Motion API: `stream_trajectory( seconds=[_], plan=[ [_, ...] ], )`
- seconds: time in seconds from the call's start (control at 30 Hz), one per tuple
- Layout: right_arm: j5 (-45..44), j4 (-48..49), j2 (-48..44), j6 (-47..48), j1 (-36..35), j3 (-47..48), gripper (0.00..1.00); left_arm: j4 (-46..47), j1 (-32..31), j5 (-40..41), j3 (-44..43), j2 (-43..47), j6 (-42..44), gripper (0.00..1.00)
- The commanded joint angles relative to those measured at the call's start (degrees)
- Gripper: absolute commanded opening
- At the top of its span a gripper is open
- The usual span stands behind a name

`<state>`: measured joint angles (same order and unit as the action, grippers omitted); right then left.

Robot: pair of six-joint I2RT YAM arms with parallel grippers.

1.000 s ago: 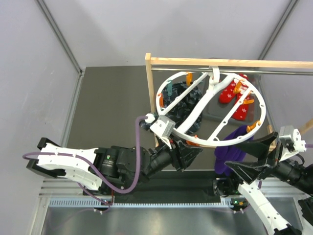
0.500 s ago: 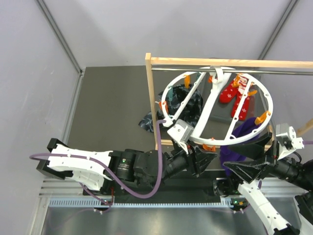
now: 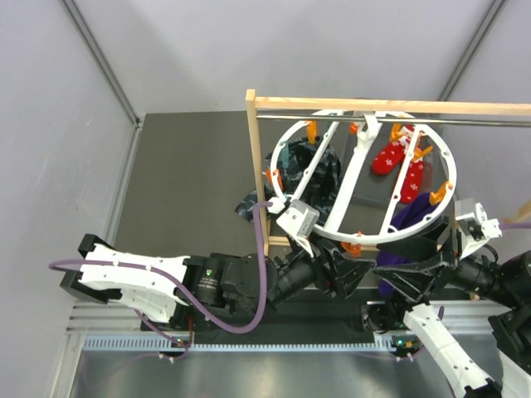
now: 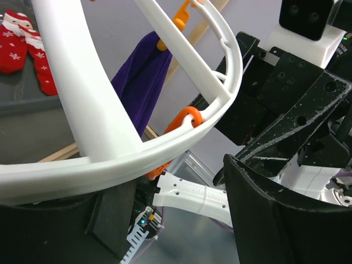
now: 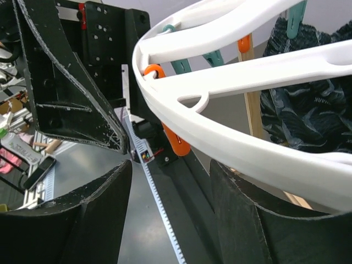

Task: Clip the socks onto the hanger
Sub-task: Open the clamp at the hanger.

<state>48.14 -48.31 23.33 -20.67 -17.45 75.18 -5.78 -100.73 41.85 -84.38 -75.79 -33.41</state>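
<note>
The white ring hanger (image 3: 347, 186) hangs from the rod, with orange clips round its rim. Red Santa socks (image 3: 402, 162) lie in a grey tray beyond it and dark teal patterned socks (image 3: 307, 170) at its left. A purple sock (image 3: 408, 217) hangs from a clip on the near right rim; it also shows in the left wrist view (image 4: 140, 82). My left gripper (image 3: 347, 269) is open just under the near rim (image 4: 137, 159), which lies against its left finger. My right gripper (image 3: 412, 267) is open beside the purple sock, with the rim (image 5: 247, 154) and an orange clip (image 5: 177, 143) above its jaws.
A wooden frame with an upright post (image 3: 251, 166) and a top bar (image 3: 390, 105) carries the metal rod. A dark sock (image 3: 247, 205) lies on the dark table mat by the post. The purple sock's lower part shows low between the arms.
The hanger has turned and swung, carrying the purple sock along the near right rim. My left gripper moved right under the rim. My right gripper moved left toward the ring.
</note>
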Motion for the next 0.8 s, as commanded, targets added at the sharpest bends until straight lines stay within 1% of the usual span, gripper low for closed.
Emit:
stream_trajectory(
  seconds=[0.0, 0.07, 0.13, 0.17, 0.2, 0.33, 0.43, 0.6, 0.7, 0.77],
  plan=[
    [1.3, 5.4, 1.2, -2.0, 0.4, -1.9, 0.58, 4.3, -0.2, 3.1, 0.7, 2.7, -0.9, 0.68],
    [1.9, 7.8, 1.4, -3.1, 0.5, -2.7, 0.58, 4.7, -0.2, 4.0, 1.1, 3.0, -1.1, 0.67],
    [2.7, 9.5, 1.6, -4.6, 0.5, -3.1, 0.57, 5.3, -0.2, 4.5, 1.8, 3.1, -1.0, 0.63],
    [2.7, 10.7, 1.6, -4.9, 0.5, -3.4, 0.57, 7.3, -0.2, 4.8, 2.0, 3.0, -0.4, 0.61],
    [2.9, 10.9, 2.0, -5.2, 0.4, -3.3, 0.56, 8.0, -0.2, 4.8, 2.3, 2.9, -0.1, 0.56],
    [2.9, 10.8, 2.4, -4.9, 0.5, -3.1, 0.55, 10.4, -0.2, 3.8, 1.9, 1.5, 1.5, 0.44],
    [2.8, 10.5, 2.0, -4.7, 0.4, -3.2, 0.55, 11.0, -0.2, 3.2, 0.5, -0.2, 2.4, 0.38],
    [2.5, 9.9, 1.1, -4.6, 0.5, -3.5, 0.51, 11.1, -0.2, 2.8, -0.8, -1.3, 2.9, 0.38],
    [2.6, 10.0, 1.1, -4.7, 0.4, -3.5, 0.43, 11.1, -0.2, 3.2, -0.9, -1.6, 2.6, 0.38],
    [2.8, 10.0, 0.8, -4.7, 0.4, -3.8, 0.39, 11.6, -0.2, 3.4, -0.9, -1.5, 2.7, 0.38]
  ],
)
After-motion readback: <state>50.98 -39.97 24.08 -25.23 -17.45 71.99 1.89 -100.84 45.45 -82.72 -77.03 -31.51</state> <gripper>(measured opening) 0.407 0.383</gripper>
